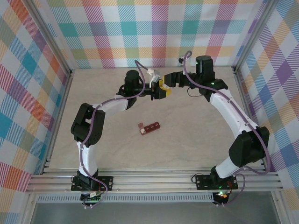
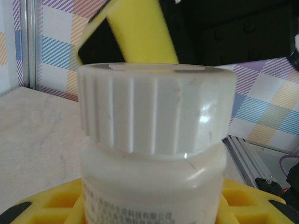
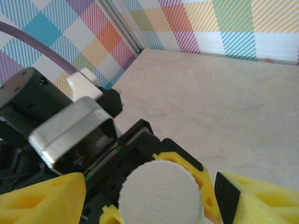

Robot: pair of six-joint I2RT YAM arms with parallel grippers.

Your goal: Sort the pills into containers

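left hand is pinching the white bottle; right hand is hovering spread around its cap, not touching it. containers are lying on the surface mid-frame, below both hands in the top view, long axis left-right, neither arm clearly nearer.

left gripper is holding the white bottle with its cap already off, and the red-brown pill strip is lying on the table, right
Not quite: the ribbed white cap is on the bottle, not off, as the left wrist view shows. The left gripper does hold the white bottle, and the red-brown pill strip lies on the table.
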